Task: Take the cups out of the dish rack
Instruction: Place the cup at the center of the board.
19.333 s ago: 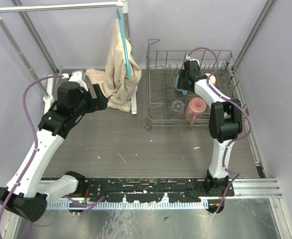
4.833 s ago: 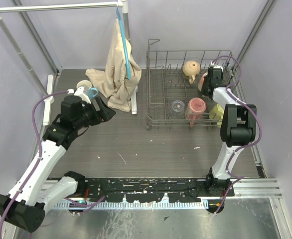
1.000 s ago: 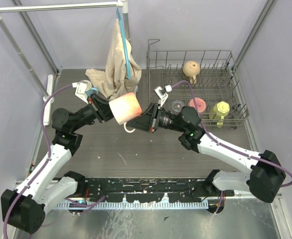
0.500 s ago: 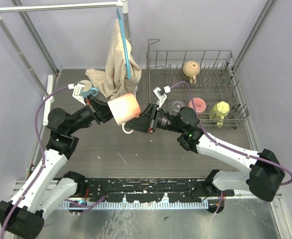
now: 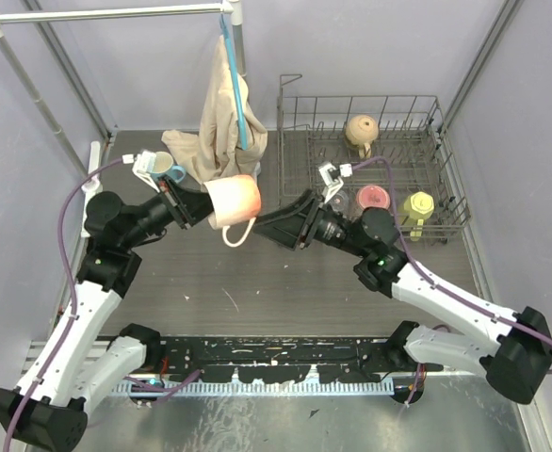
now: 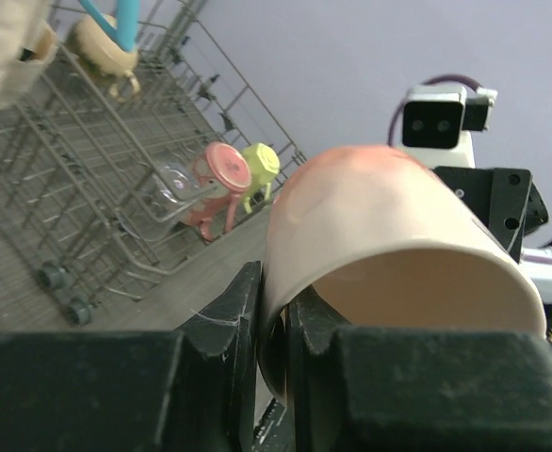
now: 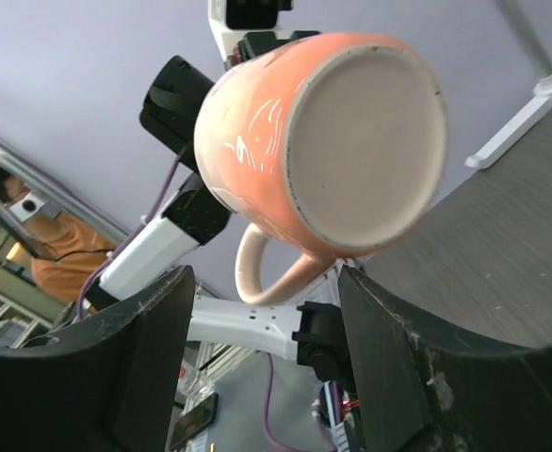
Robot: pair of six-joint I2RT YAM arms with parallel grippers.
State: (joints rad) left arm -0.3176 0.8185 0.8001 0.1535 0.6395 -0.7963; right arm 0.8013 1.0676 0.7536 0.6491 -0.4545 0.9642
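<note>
A salmon pink mug [image 5: 235,199] hangs in the air on its side over the table, left of the dish rack [image 5: 282,160], handle down. My left gripper [image 5: 203,204] is shut on its rim [image 6: 278,315], one finger inside and one outside. My right gripper [image 5: 278,224] is open just right of the mug, its fingers [image 7: 149,363] standing wide on either side of the mug's handle [image 7: 257,268] without touching it. In the rack are a tan mug [image 5: 361,130], a clear glass [image 5: 335,200], a pink mug [image 5: 374,197] and a yellow-green mug [image 5: 415,205].
A light blue mug [image 5: 177,174], cream inside, stands on the table behind my left gripper. A beige cloth [image 5: 221,132] hangs from a rail at the back, its foot beside the rack. Walls close in on both sides.
My right gripper has opened, let go of the salmon pink mug and drawn back to the right. My left gripper has tightened on the rim and carries the mug alone.
</note>
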